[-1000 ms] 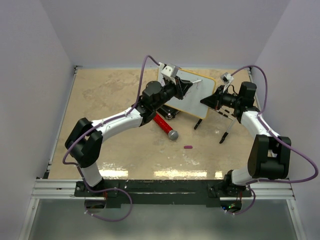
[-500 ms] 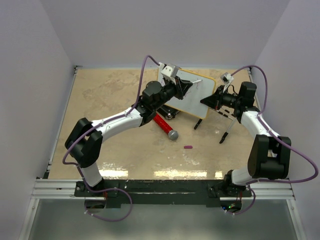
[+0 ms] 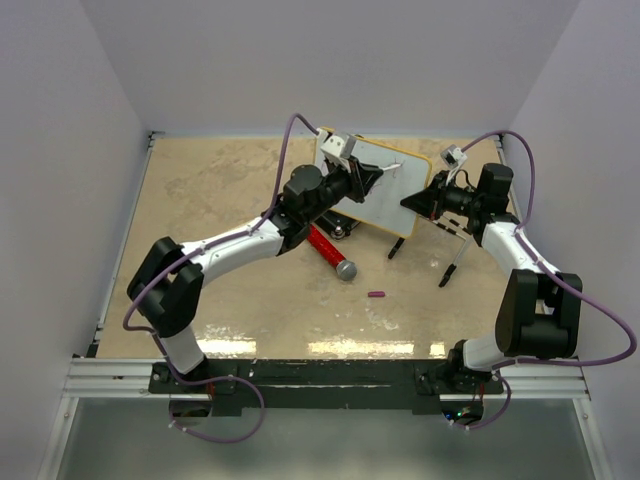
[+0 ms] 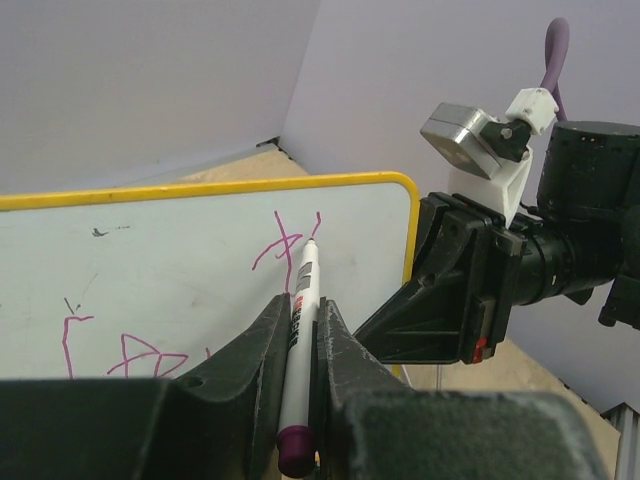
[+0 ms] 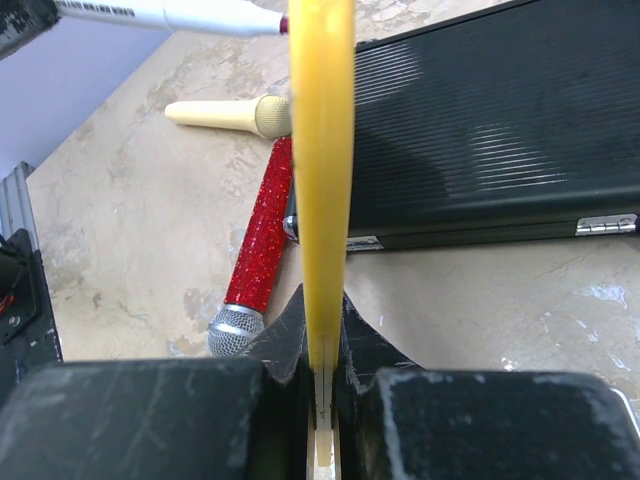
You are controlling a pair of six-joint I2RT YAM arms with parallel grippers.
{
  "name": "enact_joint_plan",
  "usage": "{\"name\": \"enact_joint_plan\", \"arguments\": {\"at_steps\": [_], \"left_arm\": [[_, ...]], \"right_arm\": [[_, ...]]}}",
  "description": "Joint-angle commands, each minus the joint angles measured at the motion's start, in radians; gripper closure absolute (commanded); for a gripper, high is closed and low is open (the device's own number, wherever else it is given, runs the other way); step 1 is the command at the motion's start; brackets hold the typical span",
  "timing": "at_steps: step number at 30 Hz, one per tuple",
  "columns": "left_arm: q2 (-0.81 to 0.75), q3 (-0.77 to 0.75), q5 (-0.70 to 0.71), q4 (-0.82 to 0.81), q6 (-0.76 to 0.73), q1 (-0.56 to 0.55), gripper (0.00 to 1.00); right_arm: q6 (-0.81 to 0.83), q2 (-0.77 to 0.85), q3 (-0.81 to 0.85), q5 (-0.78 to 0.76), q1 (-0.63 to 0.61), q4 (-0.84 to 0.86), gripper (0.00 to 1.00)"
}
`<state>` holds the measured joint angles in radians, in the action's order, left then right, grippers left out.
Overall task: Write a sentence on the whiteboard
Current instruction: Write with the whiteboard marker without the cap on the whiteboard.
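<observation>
Slippage is the main risk. The right pincer [image 5: 320, 322] is clenched on only the yellow rim of the whiteboard [image 4: 170, 250], holding it on edge above the counter [image 3: 220, 200]. A firm push from the marker [image 4: 303, 285] could pivot the board in that narrow grip or twist it loose. The left pincer [image 4: 300, 312] is clamped around the marker's barrel. The tip touches the white surface near the rounded corner, at the end of the purple sentence [image 4: 280, 240]. Too light a touch would break a stroke, and too heavy a one would tilt the board away. Room toward the right pincer is nearly gone. The rim lies just beside the tip and that pincer sits just past it, so a stroke that way could run off the board or knock the two pincers together. Open white lies back toward the left and lower down. Beneath the board, a black case [image 5: 480, 130], a red microphone [image 5: 258, 240] and a cream one [image 5: 225, 115] would catch a drop.
</observation>
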<state>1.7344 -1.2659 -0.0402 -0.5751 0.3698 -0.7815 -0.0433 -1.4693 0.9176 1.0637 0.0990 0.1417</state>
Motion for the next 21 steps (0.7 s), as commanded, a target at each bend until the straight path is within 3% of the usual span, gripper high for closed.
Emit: {"name": "enact_joint_plan", "arguments": {"at_steps": [1,21], "left_arm": [[-0.076,0.03,0.007,-0.054,-0.028,-0.002,1.0],[-0.036,0.0,-0.001,-0.012,-0.031,-0.002,1.0]], "right_arm": [[0.039,0.035,0.02,-0.015,-0.007,-0.007,1.0],[0.039,0.032,0.02,-0.018,-0.007,-0.008,1.0]]}}
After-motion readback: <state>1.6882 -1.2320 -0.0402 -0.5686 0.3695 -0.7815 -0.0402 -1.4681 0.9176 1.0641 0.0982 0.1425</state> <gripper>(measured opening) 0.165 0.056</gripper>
